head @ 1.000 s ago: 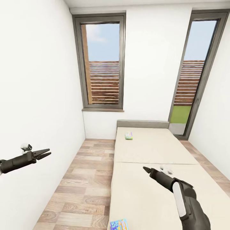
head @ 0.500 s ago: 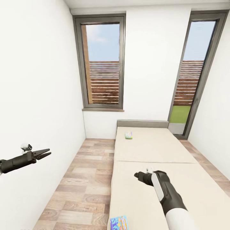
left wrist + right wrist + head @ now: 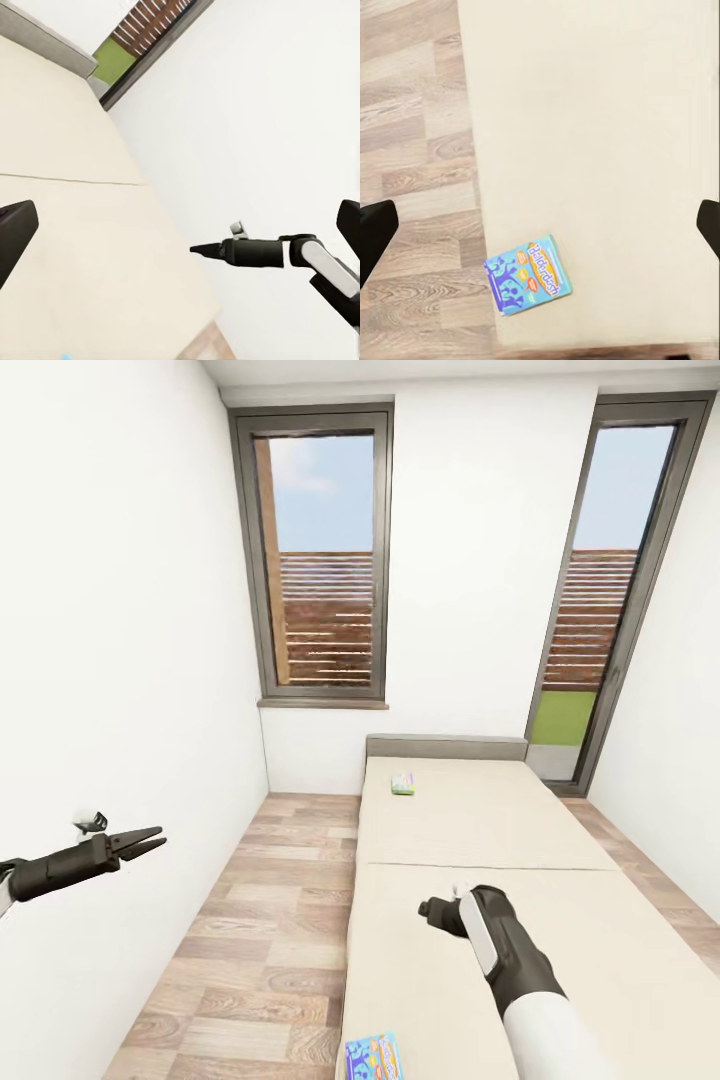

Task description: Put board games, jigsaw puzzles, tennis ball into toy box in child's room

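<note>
In the child's room, the bed (image 3: 480, 830) has two board games on it. A pale green one (image 3: 403, 784) lies near the headboard. The blue cartoon one (image 3: 372, 1057) lies at the mattress's near left edge, and the right wrist view looks down on it (image 3: 529, 274). My right gripper (image 3: 432, 910) hangs open above the mattress, pointing down, with the blue game below it and nearer to me. My left gripper (image 3: 148, 843) is open and empty over the floor beside the left wall. The table, toy box, jigsaw puzzles and tennis ball are out of view.
A strip of wood-plank floor (image 3: 270, 920) runs between the left wall and the bed. Two tall dark-framed windows (image 3: 325, 560) stand in the far wall behind the grey headboard (image 3: 446, 748). The left wrist view shows the right gripper (image 3: 202, 248) side-on above the mattress.
My right arm has swung left and back over the bed and turned its gripper to point down. The left arm has barely shifted. Both games lie as before.
</note>
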{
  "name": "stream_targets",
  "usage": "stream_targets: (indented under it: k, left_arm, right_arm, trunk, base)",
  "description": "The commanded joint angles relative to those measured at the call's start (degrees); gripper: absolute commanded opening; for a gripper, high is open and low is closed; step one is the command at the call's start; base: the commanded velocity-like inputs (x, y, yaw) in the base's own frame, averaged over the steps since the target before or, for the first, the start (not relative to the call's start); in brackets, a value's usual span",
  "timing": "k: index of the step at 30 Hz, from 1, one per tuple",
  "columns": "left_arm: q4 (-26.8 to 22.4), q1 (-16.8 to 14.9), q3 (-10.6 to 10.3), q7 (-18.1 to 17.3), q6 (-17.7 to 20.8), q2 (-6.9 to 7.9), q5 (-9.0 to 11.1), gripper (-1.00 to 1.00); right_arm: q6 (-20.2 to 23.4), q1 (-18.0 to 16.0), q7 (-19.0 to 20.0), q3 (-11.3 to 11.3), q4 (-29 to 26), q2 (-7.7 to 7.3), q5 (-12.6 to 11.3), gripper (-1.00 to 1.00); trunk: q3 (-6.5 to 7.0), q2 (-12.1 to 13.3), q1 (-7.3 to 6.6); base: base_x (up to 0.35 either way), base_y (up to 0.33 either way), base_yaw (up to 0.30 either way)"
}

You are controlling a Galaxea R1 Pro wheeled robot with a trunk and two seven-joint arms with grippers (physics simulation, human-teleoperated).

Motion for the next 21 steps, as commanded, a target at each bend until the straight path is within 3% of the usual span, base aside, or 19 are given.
stream_targets:
  k: [1, 3, 9, 10, 16, 21]
  left_arm:
    - [0.01, -0.02, -0.06, 0.54, 0.61, -0.33, -0.02, 1.00]
    - [0.00, -0.03, -0.22, 2.96, 0.64, -1.06, -0.04, 1.00]
    - [-0.40, -0.04, -0.56, 15.83, 0.79, -4.53, -0.06, 1.00]
    - [-0.89, -0.04, -0.62, 20.23, 0.93, -5.74, -0.06, 1.00]
    - [-2.22, -0.05, -0.70, 34.16, 1.30, -9.04, -0.37, 1.00]
    - [-2.61, -0.04, -0.72, 43.47, 1.39, -11.67, -0.92, 1.00]
  right_arm:
    - [0.13, -0.33, -1.55, -0.13, 0.59, 0.12, -0.61, 1.00]
    - [0.15, -1.04, -3.60, -0.13, 1.94, 0.25, -0.60, 1.00]
    - [-0.24, -3.18, -8.53, -0.12, 6.51, 0.64, -0.54, 1.00]
    - [-0.32, -3.44, -9.11, -0.11, 7.42, 0.64, -0.51, 1.00]
    - [-0.44, -3.79, -9.81, 0.16, 8.60, 0.64, -0.31, 1.00]
    - [-0.72, -3.87, -9.97, 1.50, 8.87, 0.64, -0.30, 1.00]
  trunk:
    - [-0.03, -0.05, 0.02]
    - [-0.03, -0.05, 0.02]
    - [-0.03, -0.05, 0.02]
    - [-0.03, -0.05, 0.02]
    - [-0.03, -0.05, 0.02]
    - [-0.03, -0.05, 0.02]
  base:
    - [-0.001, 0.000, 0.000]
    - [0.000, 0.000, 0.000]
    - [0.000, 0.000, 0.000]
    - [0.000, 0.000, 0.000]
    - [0.000, 0.000, 0.000]
    - [0.000, 0.000, 0.000]
